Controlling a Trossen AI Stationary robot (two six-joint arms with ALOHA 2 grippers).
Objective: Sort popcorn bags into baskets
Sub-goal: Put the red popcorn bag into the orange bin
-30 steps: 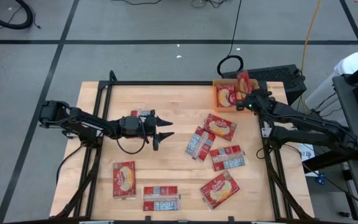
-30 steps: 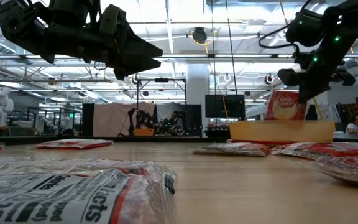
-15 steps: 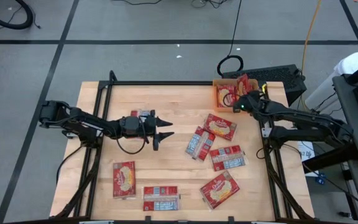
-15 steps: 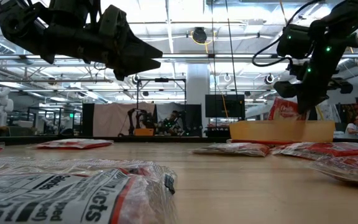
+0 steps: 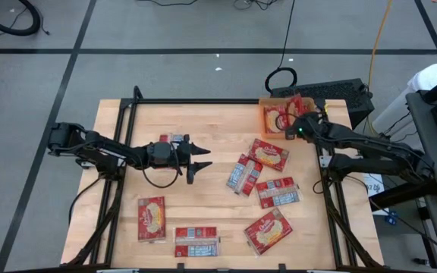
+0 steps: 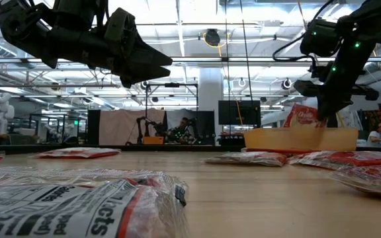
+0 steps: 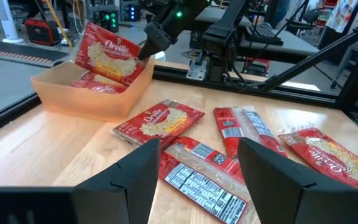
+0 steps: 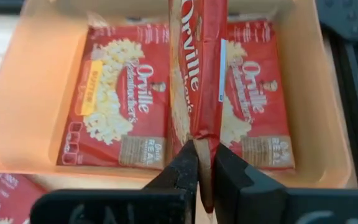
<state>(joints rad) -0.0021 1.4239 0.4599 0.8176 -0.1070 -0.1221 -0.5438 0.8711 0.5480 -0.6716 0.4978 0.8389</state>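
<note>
My right gripper (image 8: 205, 167) is shut on a red popcorn bag (image 7: 109, 52), which slants over the orange basket (image 5: 267, 121) at the table's far right. Two more bags (image 8: 120, 93) (image 8: 260, 93) lie flat inside the basket. Several bags lie flat on the wood, among them one (image 5: 269, 154) just in front of the basket and one (image 5: 151, 218) near the left front. My left gripper (image 5: 200, 160) hangs open above the table's middle, with nothing between its fingers. My right gripper pinches the bag's one short end (image 8: 202, 138) between its two fingers. The fingers slant down from the table's right side. The bag stands on edge and leans toward the left, its lower end (image 7: 102, 70) down inside the basket walls. Whether it touches the bags below, I cannot tell.
A black frame rail (image 5: 203, 101) runs along the table's far edge. Another rail (image 5: 329, 205) runs down the right side. A bag (image 5: 174, 138) lies partly under the left arm. Bare wood shows at the far middle (image 5: 218, 125) and the near middle (image 5: 226, 220).
My right gripper has tipped further downward and sunk a little over the basket. The bag it holds has gone from upright above the basket to leaning leftward, with its lower end inside the walls.
</note>
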